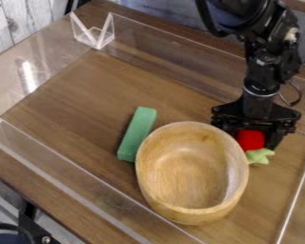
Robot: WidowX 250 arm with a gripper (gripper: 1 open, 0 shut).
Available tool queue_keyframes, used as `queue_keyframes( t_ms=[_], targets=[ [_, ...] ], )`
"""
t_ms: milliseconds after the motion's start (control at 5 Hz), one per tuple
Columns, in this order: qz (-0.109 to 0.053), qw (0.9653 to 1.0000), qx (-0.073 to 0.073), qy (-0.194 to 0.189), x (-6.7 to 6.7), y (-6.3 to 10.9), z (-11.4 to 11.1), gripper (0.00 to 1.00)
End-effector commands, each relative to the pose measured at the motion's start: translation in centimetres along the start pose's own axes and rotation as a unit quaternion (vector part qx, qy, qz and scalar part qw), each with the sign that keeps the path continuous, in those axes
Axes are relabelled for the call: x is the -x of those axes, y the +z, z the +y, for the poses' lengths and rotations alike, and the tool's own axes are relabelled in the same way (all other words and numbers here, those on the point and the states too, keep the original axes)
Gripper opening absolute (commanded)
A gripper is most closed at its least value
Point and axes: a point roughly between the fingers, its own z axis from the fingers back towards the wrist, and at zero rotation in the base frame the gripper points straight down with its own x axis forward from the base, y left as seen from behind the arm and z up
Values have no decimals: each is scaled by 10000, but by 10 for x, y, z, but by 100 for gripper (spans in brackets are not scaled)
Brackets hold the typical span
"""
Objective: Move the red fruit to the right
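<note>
Single camera view, wooden surface (pixel 79 105) with clear plastic walls around it. Black robot arm (pixel 273 57) comes down from top right. End effector (pixel 255 135) is low, at the surface, right side of frame, just past the far-right rim of the wooden bowl (pixel 191 170). Its dark fingers (pixel 225 121) sit on either side of the red fruit (pixel 254 139), clenched around it, fruit grasped between them. Red fruit is small, bright red, only partly visible between the fingers; its pale green leafy tip (pixel 261 155) pokes out below right, near the bowl rim. Cannot tell if the fruit is touching the surface or slightly lifted. Fruit sits at the right side of the surface, close to the right plastic wall, just beside the bowl's upper right edge.

Wooden bowl is large, upright, empty inside, in the lower middle of the frame. Flat green block (pixel 136 132) lies on the surface just left of the bowl, long side angled, very close to the bowl rim; contact unclear. Clear plastic stand (pixel 92 31) at the top left, well apart from everything else.
</note>
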Motion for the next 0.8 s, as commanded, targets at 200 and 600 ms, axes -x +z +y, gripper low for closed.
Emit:
queue_keyframes(
  t_ms=[200, 600],
  targets=[
    [-223, 9995, 83, 195, 6, 17, -10, 0],
    [-247, 9966, -70, 786, 17, 4, -19, 0]
  ],
)
